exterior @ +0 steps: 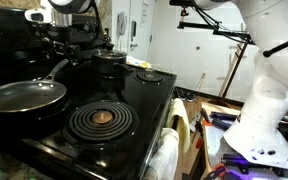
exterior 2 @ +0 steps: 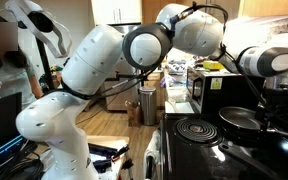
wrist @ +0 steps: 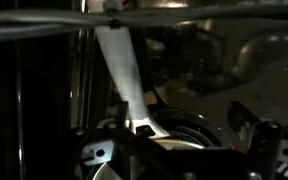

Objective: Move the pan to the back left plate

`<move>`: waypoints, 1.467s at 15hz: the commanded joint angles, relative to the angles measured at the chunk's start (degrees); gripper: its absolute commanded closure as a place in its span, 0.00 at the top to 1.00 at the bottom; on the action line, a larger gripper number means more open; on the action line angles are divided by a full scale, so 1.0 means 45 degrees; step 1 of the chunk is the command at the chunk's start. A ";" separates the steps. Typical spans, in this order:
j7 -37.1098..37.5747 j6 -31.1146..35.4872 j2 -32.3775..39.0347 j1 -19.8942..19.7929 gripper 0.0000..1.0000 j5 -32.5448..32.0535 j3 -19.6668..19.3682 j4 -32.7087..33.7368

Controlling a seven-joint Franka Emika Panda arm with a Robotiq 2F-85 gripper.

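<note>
Currently, the pincer (exterior: 60, 45) hangs above the pan (exterior: 24, 96) handle (wrist: 124, 70), jaws apart astride it; the pan rests on the stovetop (exterior: 149, 100).

The dark pot (exterior: 110, 66) stands behind the bare coil burner (exterior: 100, 121).

Wrist view dark, blurred: tool (wrist: 179, 148) grip unreadable. Pan (exterior: 24, 96) clipped at picture edge.
</note>
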 commanded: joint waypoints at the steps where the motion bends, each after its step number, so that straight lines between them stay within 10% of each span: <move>1: -0.0020 0.0865 0.0377 -0.0122 1.00 -0.0133 0.0154 0.0314; 19: -0.0084 0.2257 0.0707 -0.0206 1.00 -0.0168 0.0129 -0.0283; 20: -0.0087 0.2302 0.0738 -0.0192 0.75 -0.0210 0.0107 -0.0293; 22: -0.0027 0.2195 0.0784 -0.0142 0.67 -0.0261 0.0060 -0.0137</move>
